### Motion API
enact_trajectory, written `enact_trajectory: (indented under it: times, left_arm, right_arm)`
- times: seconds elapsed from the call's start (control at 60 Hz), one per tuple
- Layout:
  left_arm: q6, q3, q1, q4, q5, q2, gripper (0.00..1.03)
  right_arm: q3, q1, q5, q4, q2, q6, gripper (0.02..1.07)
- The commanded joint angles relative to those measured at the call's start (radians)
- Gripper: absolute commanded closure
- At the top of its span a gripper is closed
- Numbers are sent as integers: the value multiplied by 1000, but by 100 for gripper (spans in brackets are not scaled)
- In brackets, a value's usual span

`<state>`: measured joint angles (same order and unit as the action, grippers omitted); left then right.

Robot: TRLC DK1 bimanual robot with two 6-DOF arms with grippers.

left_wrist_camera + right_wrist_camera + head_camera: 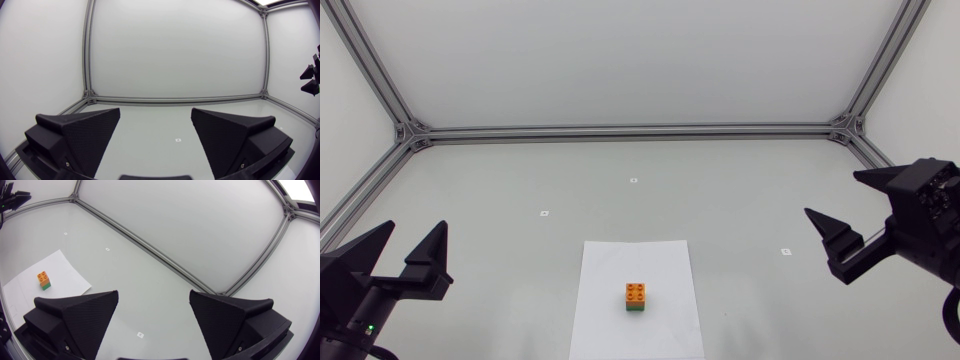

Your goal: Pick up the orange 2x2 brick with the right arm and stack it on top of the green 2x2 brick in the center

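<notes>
Tabletop (520,170), pale grey, took up most of the head view. On its near middle lay a white sheet of paper (610,320), which also showed off to one side ahead of the right gripper in the right wrist view (67,275).

Left gripper (418,226) hung at the left side of the table, well apart from the sheet. Its jaws were spread wide with nothing between them, and the left wrist view (155,111) showed the same gap over bare table. Right gripper (832,192) stood at the right side, raised and also well clear of the paper. Its jaws were likewise wide apart and held nothing (154,293).

Orange 2x2 brick (636,292) sat squarely on top of the green 2x2 brick (636,308), the pair upright on the sheet's middle. Both appeared stacked the same way in the right wrist view, orange (43,276) over green (45,285).

Small white markers (633,181) dotted the table beyond the sheet.
</notes>
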<state>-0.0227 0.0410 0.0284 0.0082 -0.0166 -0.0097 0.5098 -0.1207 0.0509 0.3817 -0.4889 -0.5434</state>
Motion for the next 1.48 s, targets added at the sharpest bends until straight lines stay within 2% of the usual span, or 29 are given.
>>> enact_trajectory:
  times: [0.0,0.133,1.1,1.467]
  left_arm:
    - [6,-41,1,-11,3,-4,4]
    - [7,-41,1,-11,3,-4,4]
    - [6,-41,1,-11,3,-4,4]
    - [6,-41,1,-11,3,-4,4]
  right_arm:
    - [-77,29,-23,-50,79,30,6]
    - [-154,44,-69,-118,179,45,6]
    - [-506,120,-51,-379,486,538,6]
    - [-510,121,-51,-382,489,543,6]
